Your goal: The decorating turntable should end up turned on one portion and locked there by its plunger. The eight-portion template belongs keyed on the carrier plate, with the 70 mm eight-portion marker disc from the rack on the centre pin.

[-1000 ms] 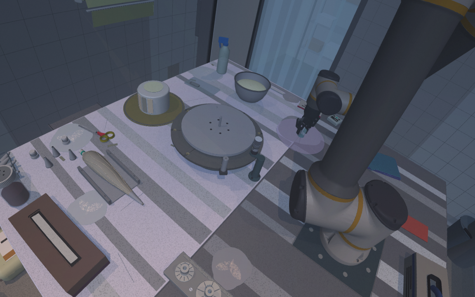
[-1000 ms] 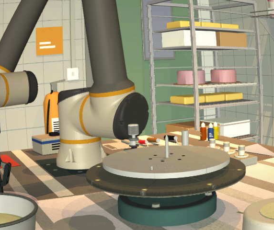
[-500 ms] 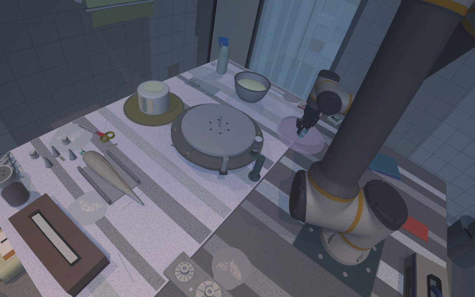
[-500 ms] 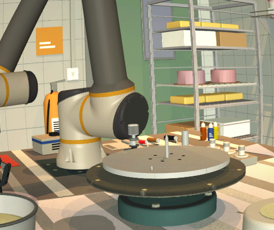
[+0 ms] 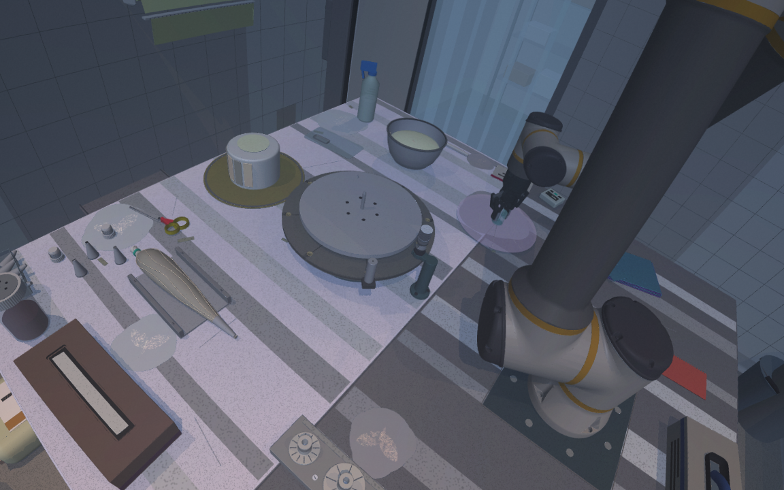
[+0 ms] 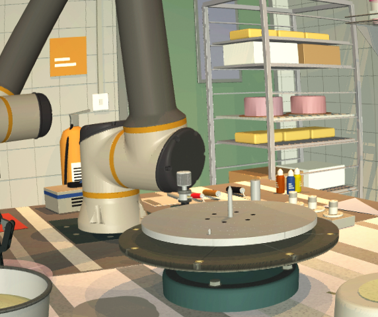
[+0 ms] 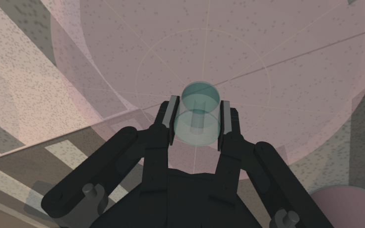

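Note:
My gripper [image 7: 197, 122] has its two finger pads on either side of the pale green translucent hub [image 7: 197, 113] at the middle of the pink translucent template [image 5: 496, 220], which is held just above the bench to the right of the turntable. The template [image 7: 235, 73] carries faint radial lines and a ring. The turntable's grey carrier plate [image 5: 360, 213] sits bare on its dark ring, with a centre pin [image 6: 229, 201] and a small key pin [image 6: 209, 231]. The knurled plunger [image 6: 184, 186] stands at the rim. Marker discs [image 5: 322, 461] sit in a rack at the near edge.
The mixing bowl [image 5: 416, 142] stands just left of the template, close to my gripper. A cake tin [image 5: 253, 160] on a board lies beyond the turntable. A dark post [image 5: 424, 276] stands by the turntable's near rim. My arm's base [image 5: 565, 359] occupies the right bench.

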